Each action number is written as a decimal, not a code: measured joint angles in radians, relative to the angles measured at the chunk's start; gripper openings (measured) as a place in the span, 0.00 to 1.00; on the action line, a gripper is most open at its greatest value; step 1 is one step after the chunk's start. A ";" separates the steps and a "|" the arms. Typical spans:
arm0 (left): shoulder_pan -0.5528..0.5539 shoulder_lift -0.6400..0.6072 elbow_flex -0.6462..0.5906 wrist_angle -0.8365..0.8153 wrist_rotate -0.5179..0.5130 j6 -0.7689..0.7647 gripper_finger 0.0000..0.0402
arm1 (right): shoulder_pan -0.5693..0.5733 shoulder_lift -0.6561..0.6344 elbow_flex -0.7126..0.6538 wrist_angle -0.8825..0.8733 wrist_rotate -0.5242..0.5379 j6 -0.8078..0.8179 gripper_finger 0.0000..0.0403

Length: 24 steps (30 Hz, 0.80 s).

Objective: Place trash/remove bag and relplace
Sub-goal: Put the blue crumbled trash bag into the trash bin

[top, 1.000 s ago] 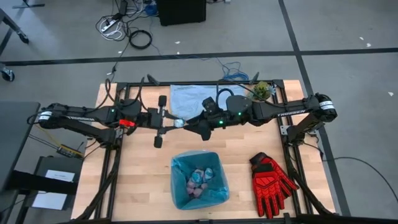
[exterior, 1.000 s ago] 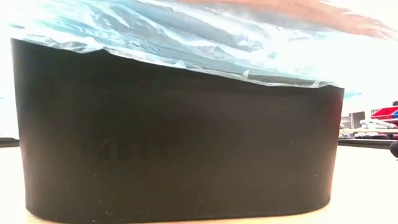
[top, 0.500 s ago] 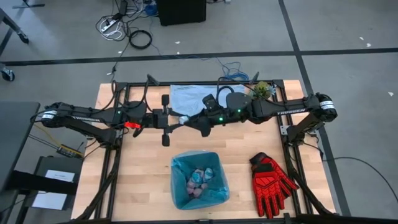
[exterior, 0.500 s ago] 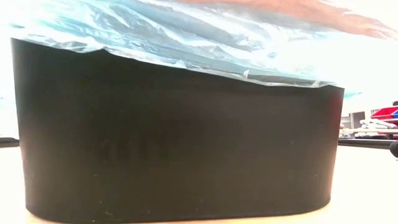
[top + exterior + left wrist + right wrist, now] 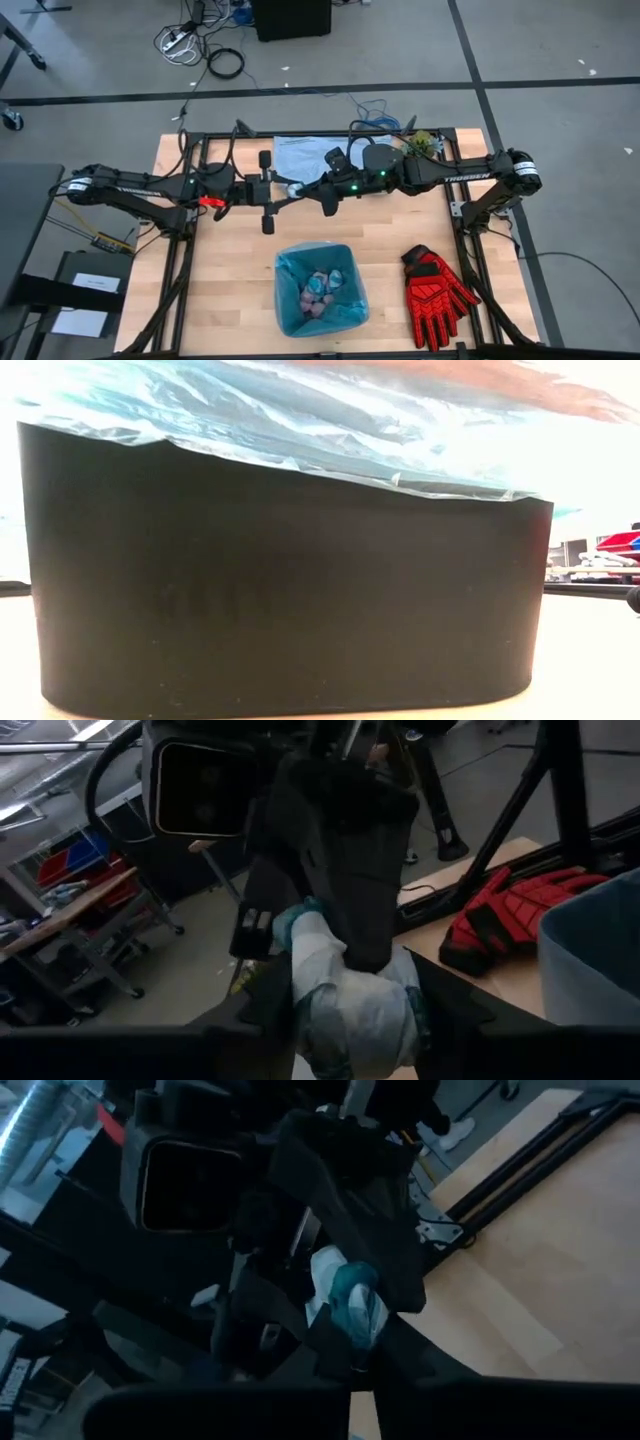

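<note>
Above the far middle of the tabletop (image 5: 230, 270), the left gripper (image 5: 278, 190) and the right gripper (image 5: 300, 190) meet tip to tip, with one pale blue and white paper wad (image 5: 291, 187) between them. The left wrist view shows the wad (image 5: 352, 1000) lying between the left arm's own jaws, which stand part open on either side of it, close beside it; whether they still press on it cannot be told. The right arm's dark jaws come down on the same wad from the opposite side and are closed on its upper end, as the right wrist view shows, where the wad (image 5: 345, 1305) sits pinched at the tips. Nearer the front edge stands the black bin (image 5: 280, 580), lined with the cyan-blue bag (image 5: 345, 305), whose edge folds over the rim. More wads (image 5: 318, 288), pink, blue and white, lie in the bag. A red glove (image 5: 436, 294) lies to the right of the bin, well apart from both grippers. A paler grey-blue bag (image 5: 305, 152) lies flat at the far edge, behind the grippers, with a small green plant (image 5: 421, 144) at the far right corner.
</note>
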 joint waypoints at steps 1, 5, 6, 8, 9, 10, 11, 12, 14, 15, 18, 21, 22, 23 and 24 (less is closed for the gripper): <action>0.000 -0.012 0.001 -0.036 -0.025 0.012 0.39 | -0.001 0.003 0.000 -0.008 0.004 -0.002 0.02; 0.000 -0.082 0.000 -0.205 -0.073 0.014 0.42 | 0.010 -0.004 0.000 -0.080 0.018 -0.004 0.01; 0.000 -0.097 0.007 -0.252 -0.078 0.004 0.44 | 0.015 -0.006 0.001 -0.090 0.019 -0.007 0.01; 0.000 -0.111 0.027 -0.371 -0.082 -0.030 0.46 | 0.028 -0.008 0.001 -0.125 0.037 -0.026 0.01; 0.000 -0.112 0.033 -0.434 -0.083 -0.054 0.47 | 0.033 -0.009 -0.001 -0.136 0.034 -0.048 0.01; 0.000 -0.112 0.037 -0.492 -0.086 -0.087 0.48 | 0.036 -0.011 -0.002 -0.130 0.018 -0.063 0.01; 0.000 -0.112 0.041 -0.541 -0.091 -0.124 0.49 | 0.037 -0.019 -0.002 -0.127 -0.015 -0.068 0.01; 0.000 -0.113 0.045 -0.568 -0.101 -0.169 0.49 | 0.036 -0.028 -0.001 -0.127 -0.071 -0.077 0.01; 0.000 -0.120 0.067 -0.571 -0.108 -0.259 0.49 | 0.043 -0.031 0.003 -0.113 -0.198 -0.080 0.01; 0.000 -0.126 0.079 -0.572 -0.109 -0.300 0.49 | 0.049 -0.031 0.003 -0.119 -0.268 -0.080 0.01; 0.000 -0.127 0.136 -0.573 -0.112 -0.379 0.49 | 0.077 -0.016 0.001 -0.149 -0.418 -0.116 0.00; 0.000 -0.127 0.219 -0.572 -0.109 -0.401 0.49 | 0.096 -0.016 0.000 -0.207 -0.511 -0.178 0.00; -0.001 -0.127 0.248 -0.568 -0.108 -0.408 0.49 | 0.105 -0.017 0.001 -0.238 -0.521 -0.206 0.00; -0.002 -0.128 0.276 -0.568 -0.108 -0.415 0.49 | 0.114 -0.018 0.001 -0.272 -0.525 -0.236 0.00; -0.006 -0.128 0.300 -0.566 -0.108 -0.425 0.49 | 0.121 -0.018 0.000 -0.296 -0.523 -0.268 0.00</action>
